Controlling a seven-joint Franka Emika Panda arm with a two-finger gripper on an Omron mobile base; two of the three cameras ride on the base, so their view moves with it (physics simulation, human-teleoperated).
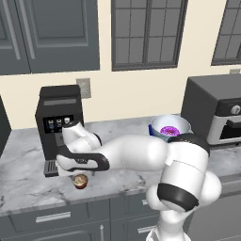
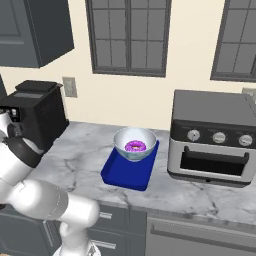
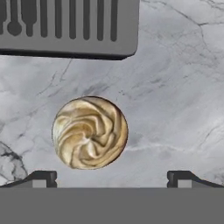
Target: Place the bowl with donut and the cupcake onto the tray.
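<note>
Tan-swirled cupcake in dark brown wrapper (image 3: 90,132) sits below, off-centre betw. the wide-apart fingertips of gripper (image 3: 112,178); descending w/o re-centring risks one finger tipping it.

Arm stretched low toward the left of the left base view.
Gripper (image 3: 112,177) points straight down, fingertips (image 3: 43,177) spread wide apart.

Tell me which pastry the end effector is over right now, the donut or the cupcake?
The cupcake, tan-swirled, alone on the counter by the coffee machine. The purple-iced donut sits in the bowl on the tray.
</note>
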